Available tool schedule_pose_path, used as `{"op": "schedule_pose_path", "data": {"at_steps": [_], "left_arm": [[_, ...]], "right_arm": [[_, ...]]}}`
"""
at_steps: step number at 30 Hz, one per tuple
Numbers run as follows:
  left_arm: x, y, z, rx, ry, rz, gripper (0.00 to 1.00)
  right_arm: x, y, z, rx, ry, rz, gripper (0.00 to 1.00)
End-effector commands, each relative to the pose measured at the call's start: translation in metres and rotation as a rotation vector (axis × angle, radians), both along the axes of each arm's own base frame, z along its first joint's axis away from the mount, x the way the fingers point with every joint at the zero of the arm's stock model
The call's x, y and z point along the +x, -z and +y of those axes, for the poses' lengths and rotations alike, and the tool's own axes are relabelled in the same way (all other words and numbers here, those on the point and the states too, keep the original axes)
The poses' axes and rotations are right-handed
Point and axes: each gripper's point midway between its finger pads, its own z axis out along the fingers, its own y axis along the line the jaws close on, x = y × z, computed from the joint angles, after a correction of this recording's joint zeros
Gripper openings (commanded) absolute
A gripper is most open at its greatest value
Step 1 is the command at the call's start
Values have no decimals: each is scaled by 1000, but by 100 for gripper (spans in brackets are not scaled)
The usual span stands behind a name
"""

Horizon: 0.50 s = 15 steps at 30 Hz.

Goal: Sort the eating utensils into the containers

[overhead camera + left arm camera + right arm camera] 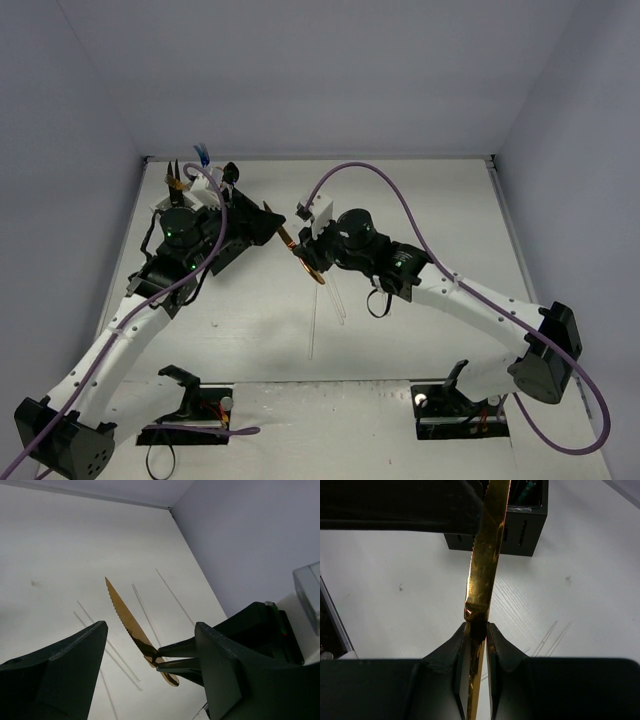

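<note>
At far left the containers [525,530] sit largely hidden behind the left arm, showing one black slotted wall, a blue utensil tip [203,155] and dark handles whose kinds are hard to make out. The left gripper [150,626] hovers with blunt black jaws apart beside the gold knife [485,565], a glossy serrated blade held clear of the white worktop [420,200] between the arms. The right gripper [477,630] has its jaws clamped where blade meets handle, while slim clear plastic utensils [338,296] lie faint beneath, too thin to identify
</note>
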Motion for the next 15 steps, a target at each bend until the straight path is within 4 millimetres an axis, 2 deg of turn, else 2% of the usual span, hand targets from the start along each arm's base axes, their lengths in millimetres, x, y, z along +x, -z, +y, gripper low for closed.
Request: {"op": "schedule_pose_path", "data": {"at_steps": [1, 5, 8, 11, 14, 15], "left_arm": [[12, -32, -7, -24, -14, -98, 65], [15, -27, -14, -19, -3, -79, 59], [17, -26, -17, -24, -4, -68, 50], [17, -30, -20, -32, -4, -70, 31], [15, -36, -25, -41, 9, -80, 3], [15, -37, -25, -43, 9, -82, 1]], "right_arm": [[-7, -54, 4, 139, -31, -96, 0], [-8, -57, 3, 145, -32, -101, 0], [-9, -57, 3, 148, -35, -102, 0], [-9, -56, 3, 148, -35, -99, 0], [-10, -55, 3, 160, -30, -80, 0], [-10, -54, 3, 160, -30, -78, 0]]}}
